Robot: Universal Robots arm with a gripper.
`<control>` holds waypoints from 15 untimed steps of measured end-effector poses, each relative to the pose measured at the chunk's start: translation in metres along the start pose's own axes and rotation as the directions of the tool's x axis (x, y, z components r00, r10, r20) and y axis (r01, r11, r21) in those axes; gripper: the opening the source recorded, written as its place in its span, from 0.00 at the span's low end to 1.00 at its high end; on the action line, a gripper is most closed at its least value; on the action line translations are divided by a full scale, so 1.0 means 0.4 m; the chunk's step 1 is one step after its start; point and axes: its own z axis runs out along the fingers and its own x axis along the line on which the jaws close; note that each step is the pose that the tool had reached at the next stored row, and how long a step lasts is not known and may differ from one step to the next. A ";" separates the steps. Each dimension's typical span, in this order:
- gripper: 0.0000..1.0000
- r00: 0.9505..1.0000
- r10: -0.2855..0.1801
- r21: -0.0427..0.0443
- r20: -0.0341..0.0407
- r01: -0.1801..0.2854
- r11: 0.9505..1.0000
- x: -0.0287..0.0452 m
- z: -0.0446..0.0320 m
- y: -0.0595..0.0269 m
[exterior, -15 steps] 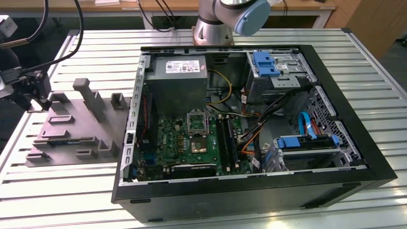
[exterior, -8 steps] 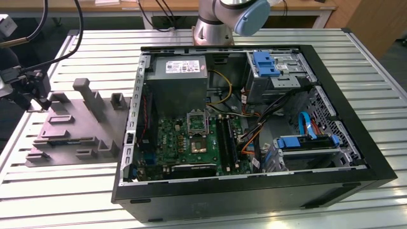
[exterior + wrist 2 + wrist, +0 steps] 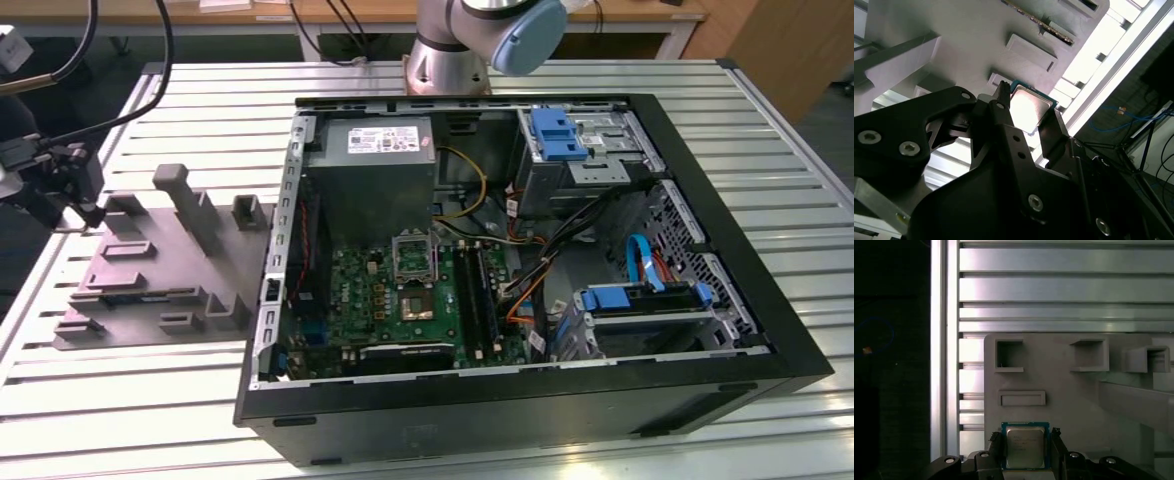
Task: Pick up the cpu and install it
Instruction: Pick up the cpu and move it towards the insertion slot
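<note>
Tool (image 3: 1026,436) sits low over the grey plastic tray (image 3: 1064,390), closed narrow on the cpu (image 3: 1025,450), one finger against each of two opposite edges in both wrist views. The cpu is level, metal top up, near the tray edge that borders the slatted desk (image 3: 1054,290). Tray stands at the exterior view's left. Open computer case (image 3: 534,420) is just beside it, with the green motherboard (image 3: 387,300) inside.
</note>
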 end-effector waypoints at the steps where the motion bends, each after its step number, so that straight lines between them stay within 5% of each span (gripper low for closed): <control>1: 0.47 1.000 0.000 0.000 0.000 0.000 1.000 0.000 0.000 0.000; 15: 0.47 1.000 0.000 0.000 0.000 0.000 1.000 0.000 -0.008 0.000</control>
